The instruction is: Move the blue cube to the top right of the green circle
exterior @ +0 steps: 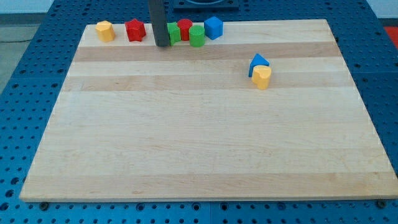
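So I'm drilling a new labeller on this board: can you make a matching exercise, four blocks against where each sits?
Blocks:
1. yellow hexagonal block
2. red star-shaped block
3. blue cube
4. blue triangular block

Places:
A. touching a yellow block, alone at mid-right
B. right end of the top row, beside the green cylinder
C. left end of the top row
D. just left of my tip

Pairs: 1-C, 2-D, 3-B, 4-A
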Robot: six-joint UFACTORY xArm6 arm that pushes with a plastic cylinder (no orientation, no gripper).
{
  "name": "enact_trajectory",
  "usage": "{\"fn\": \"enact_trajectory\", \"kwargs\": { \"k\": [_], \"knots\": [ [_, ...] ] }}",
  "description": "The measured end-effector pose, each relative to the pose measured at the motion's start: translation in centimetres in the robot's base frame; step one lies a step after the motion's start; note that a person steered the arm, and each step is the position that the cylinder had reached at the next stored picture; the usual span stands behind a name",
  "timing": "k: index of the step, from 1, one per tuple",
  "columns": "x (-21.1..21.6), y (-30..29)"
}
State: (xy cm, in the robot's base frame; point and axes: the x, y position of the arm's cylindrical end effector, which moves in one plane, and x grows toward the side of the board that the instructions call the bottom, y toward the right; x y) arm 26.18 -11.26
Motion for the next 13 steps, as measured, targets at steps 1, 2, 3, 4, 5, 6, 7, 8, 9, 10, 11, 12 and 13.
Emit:
{"fn": "enact_trajectory", "kwargs": {
  "k": [1,2,3,4,5,6,7,8,9,10,11,12,13],
  "knots": [
    [0.9,-2.6],
    [5.7,-2.9],
    [7.7,7.7],
    [7.0,19.6],
    [3.7,28.8],
    [-2.8,29.4],
    [-7.0,28.1],
    [-7.0,24.5],
    [-7.0,18.6],
    [-7.0,14.2],
    [-6.8,11.5],
    [-7.0,9.1],
    [-6.8,7.4]
  ]
}}
